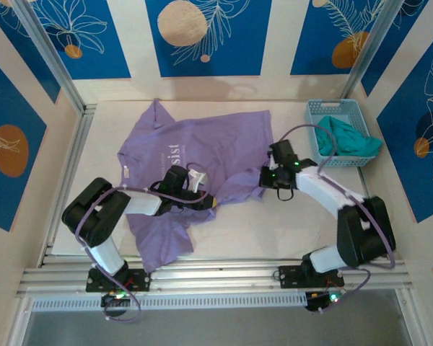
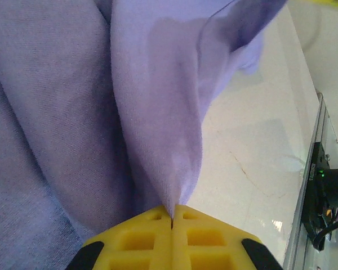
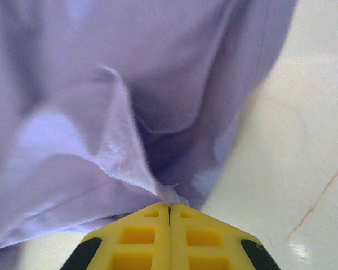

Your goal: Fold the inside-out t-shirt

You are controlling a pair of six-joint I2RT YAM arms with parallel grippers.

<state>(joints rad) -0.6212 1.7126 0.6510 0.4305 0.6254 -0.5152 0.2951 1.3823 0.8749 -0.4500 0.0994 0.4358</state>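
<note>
Fabric of the inside-out t-shirt (image 1: 224,144), crumpled on the table (image 1: 274,231), sits pinched in our left gripper (image 2: 172,216) and right gripper (image 3: 169,203), both clamped tight, probably so we can pull it flat.

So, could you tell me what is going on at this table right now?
Two robot arms are handling a light purple cotton t-shirt that lies rumpled and unfolded on the pale table. The left gripper is shut on a pinched fold of its fabric, and the right gripper is shut on an edge at the shirt's right side. At the far right, a light blue plastic basket holds a teal-green garment, untouched.
</note>
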